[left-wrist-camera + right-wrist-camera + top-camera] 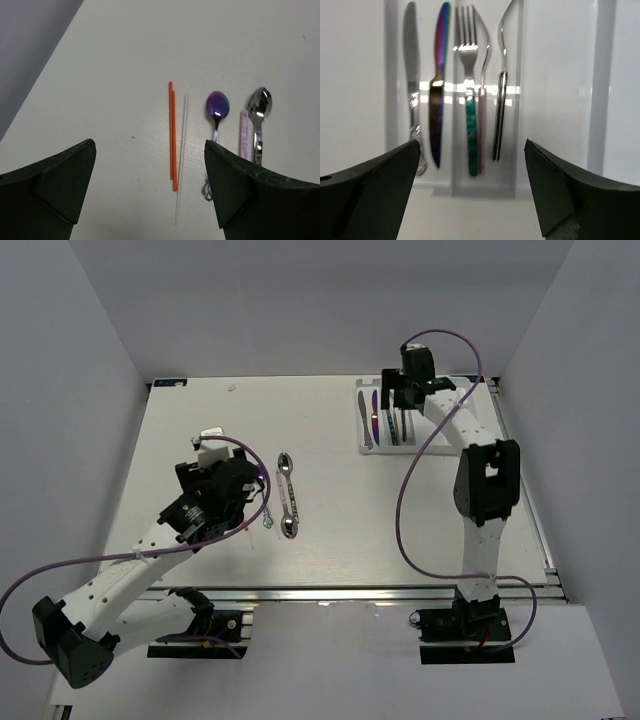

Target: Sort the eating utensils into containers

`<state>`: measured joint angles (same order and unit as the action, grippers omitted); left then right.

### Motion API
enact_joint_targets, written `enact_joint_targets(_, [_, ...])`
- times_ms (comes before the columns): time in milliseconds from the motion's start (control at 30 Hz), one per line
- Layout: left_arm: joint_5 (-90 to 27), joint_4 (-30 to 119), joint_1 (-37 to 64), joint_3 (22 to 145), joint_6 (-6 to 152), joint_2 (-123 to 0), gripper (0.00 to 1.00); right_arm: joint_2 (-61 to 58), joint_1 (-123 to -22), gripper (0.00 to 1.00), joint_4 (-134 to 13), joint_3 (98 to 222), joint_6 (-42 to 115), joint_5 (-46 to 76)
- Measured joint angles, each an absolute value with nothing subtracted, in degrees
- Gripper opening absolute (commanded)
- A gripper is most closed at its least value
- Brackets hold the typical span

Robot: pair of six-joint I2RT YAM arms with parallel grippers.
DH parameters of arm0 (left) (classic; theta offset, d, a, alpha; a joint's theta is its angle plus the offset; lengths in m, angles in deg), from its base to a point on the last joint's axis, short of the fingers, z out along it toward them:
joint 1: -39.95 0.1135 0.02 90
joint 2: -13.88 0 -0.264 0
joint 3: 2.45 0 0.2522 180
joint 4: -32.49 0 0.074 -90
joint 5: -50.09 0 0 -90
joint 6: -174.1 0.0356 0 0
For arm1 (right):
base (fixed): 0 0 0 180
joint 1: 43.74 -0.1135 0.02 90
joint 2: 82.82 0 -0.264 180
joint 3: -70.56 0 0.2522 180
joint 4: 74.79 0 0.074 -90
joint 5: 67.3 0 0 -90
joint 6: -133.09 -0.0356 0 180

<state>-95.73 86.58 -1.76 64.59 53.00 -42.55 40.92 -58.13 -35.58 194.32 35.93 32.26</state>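
In the left wrist view, two orange-red chopsticks [172,135] and a pale chopstick [181,160] lie side by side on the table, between the wide-apart fingers of my open left gripper [150,145] [238,488]. To their right lie a purple spoon [217,105], a pink handle [243,135] and a silver spoon [260,105]. My right gripper [471,145] [400,390] is open over the near end of the white tray [362,445]. One compartment holds a silver knife [411,75] and an iridescent knife [437,100]. The one beside it holds a teal-handled fork [469,100], a pink-handled fork [484,105] and a dark-handled fork [500,110].
From above, two spoons [287,495] lie side by side, bowls at opposite ends, mid-table, just right of the left arm. A small teal curl [206,192] sits by the purple spoon's handle. Grey walls close in the table on the left, back and right.
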Motion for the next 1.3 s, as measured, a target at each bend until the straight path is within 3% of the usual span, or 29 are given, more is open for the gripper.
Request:
enact_joint_targets(100, [-95.6,86.7,3.6,64.6,51.5,-42.0,0.98,29.3,-64.9,0.89,-39.1,183.9,34.7,36.6])
enact_joint_targets(200, [-95.0,86.8,8.5,64.6,50.6,-41.3,0.98,19.1,-72.8,0.89,-46.0,173.5,31.4,29.9])
enact_joint_targets(300, [-95.1,88.4,9.4,65.1,50.6,-41.0,0.98,16.2,-78.9,0.89,-48.0,169.6,27.0,27.4])
enact_joint_targets(400, [-96.1,88.9,9.4,64.2,50.8,-40.0,0.98,19.3,-84.5,0.89,-47.6,169.6,24.3,31.3])
enact_joint_targets(567, [-94.3,88.1,9.4,60.9,52.6,-36.3,0.98,27.6,-93.3,0.69,-42.7,171.3,22.1,36.7])
enact_joint_targets(667, [-92.4,87.1,9.5,60.9,53.4,-37.5,0.98,32.2,-96.1,0.65,-40.4,173.7,21.3,37.4])
enact_joint_targets(900, [-87.1,86.5,9.5,60.9,54.8,-43.0,0.98,37.8,-97.2,0.59,-38.0,178.5,20.7,37.8])
enact_joint_targets(1300, [-84.7,86.1,9.5,60.9,55.6,-41.9,0.98,45.8,-97.1,0.45,-37.3,184.1,20.5,38.0])
